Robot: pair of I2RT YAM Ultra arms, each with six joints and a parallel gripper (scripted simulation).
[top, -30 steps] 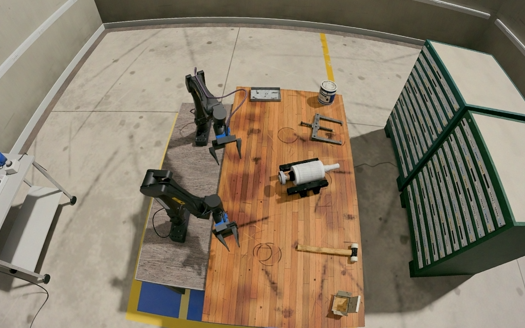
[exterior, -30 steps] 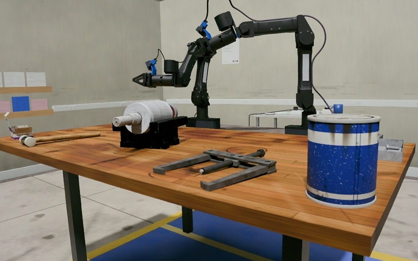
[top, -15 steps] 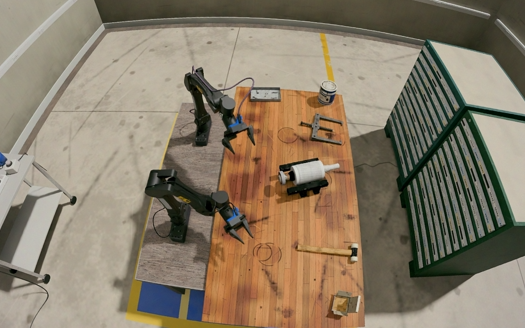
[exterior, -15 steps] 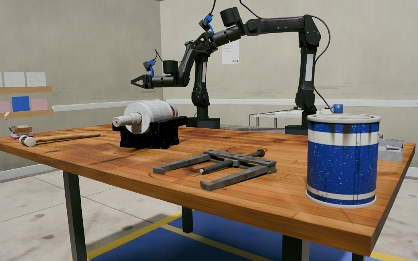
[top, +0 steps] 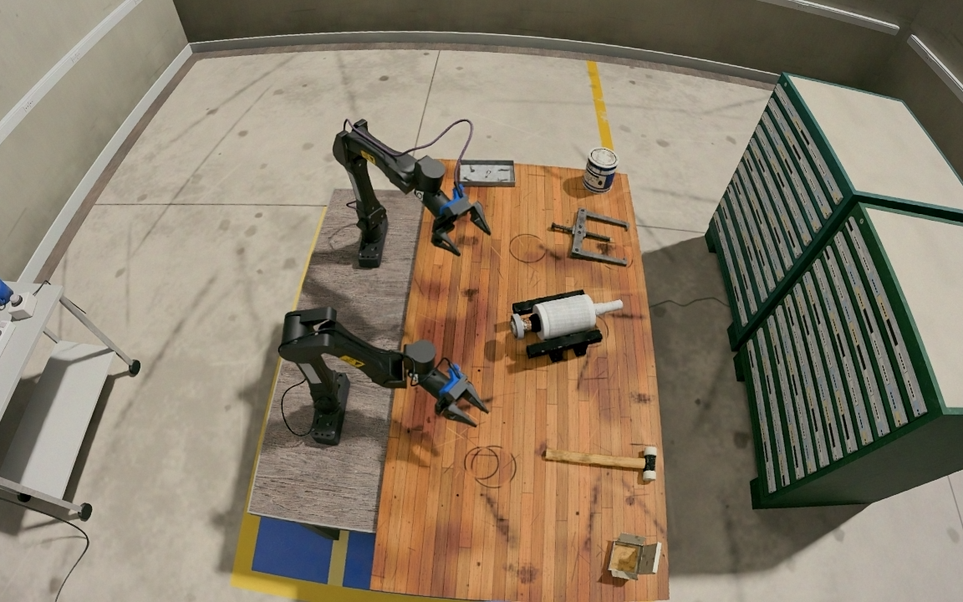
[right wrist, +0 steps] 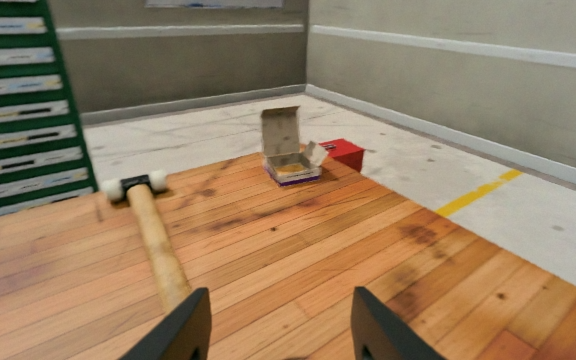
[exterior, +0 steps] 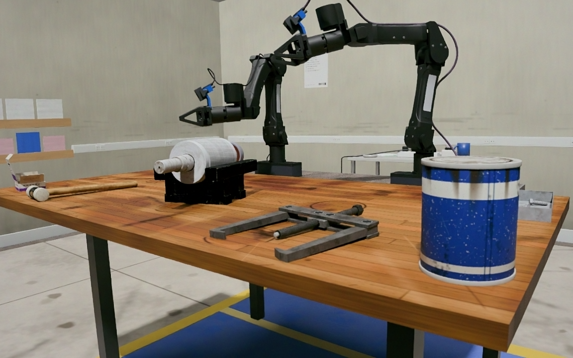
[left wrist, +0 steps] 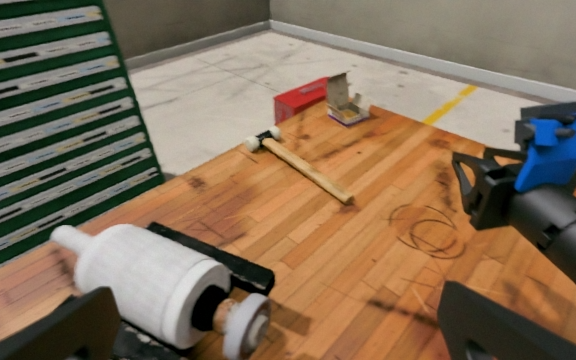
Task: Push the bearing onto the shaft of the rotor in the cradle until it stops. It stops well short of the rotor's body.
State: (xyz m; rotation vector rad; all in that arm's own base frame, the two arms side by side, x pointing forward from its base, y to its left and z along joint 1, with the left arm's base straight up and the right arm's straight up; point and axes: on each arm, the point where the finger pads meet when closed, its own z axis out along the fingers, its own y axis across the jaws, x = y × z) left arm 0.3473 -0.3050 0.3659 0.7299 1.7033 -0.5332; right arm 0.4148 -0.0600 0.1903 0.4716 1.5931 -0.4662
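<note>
Bearing sits out near the shaft's end, clear of the rotor body

The bearing (top: 517, 324) (left wrist: 236, 325) is a pale grey ring around the shaft on the arm side of the white rotor (top: 566, 315) (exterior: 204, 153) (left wrist: 143, 280), with a coppery section between ring and body. The rotor lies in the black cradle (top: 563, 345) (exterior: 204, 184) (left wrist: 213, 250), roughly midway between the worktop's (top: 440, 523) (exterior: 79, 209) (left wrist: 368, 270) (right wrist: 268, 260) short edges, nearer the long edge by the green cabinets.

The left gripper (top: 474, 243) (exterior: 276, 53) (left wrist: 279, 299) is spread wide, the right gripper (top: 481, 418) (exterior: 180, 118) (left wrist: 469, 154) (right wrist: 281, 303) partly spread; both are empty and above the worktop.

The rotor's body partly hides the bearing in the exterior view. The left wrist view cuts off its lower rim, and the right wrist view leaves it out of frame. How tightly it fits cannot be told.
</note>
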